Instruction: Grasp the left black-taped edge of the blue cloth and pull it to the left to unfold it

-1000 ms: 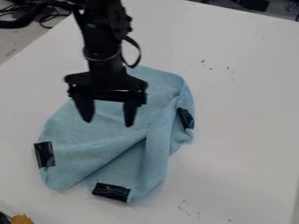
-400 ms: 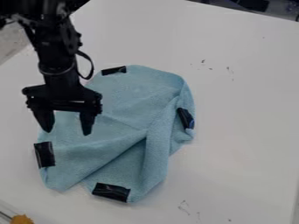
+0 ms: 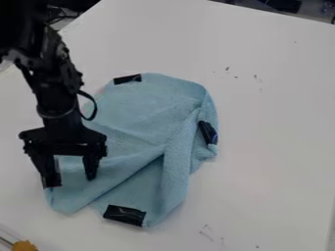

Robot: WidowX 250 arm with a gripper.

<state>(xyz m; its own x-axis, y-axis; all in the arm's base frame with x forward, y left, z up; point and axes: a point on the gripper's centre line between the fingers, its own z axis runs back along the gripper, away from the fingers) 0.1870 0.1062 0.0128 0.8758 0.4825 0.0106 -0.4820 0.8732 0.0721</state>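
Blue cloth, rumpled on the white table, under an open gripper.
It should handle as light, soft and limp, sagging wherever it isn't held, and unlikely to break. The jaws stand apart over its left side; whether they touch it, I cannot tell. The raised fold looks easy to pinch; black tape at the near edge likely gives a stiffer, perhaps slicker hold.

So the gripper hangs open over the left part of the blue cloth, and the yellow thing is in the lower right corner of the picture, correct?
Not quite: the yellow thing is in the lower left corner, as the camera view shows. The gripper does hang open over the cloth's left part.
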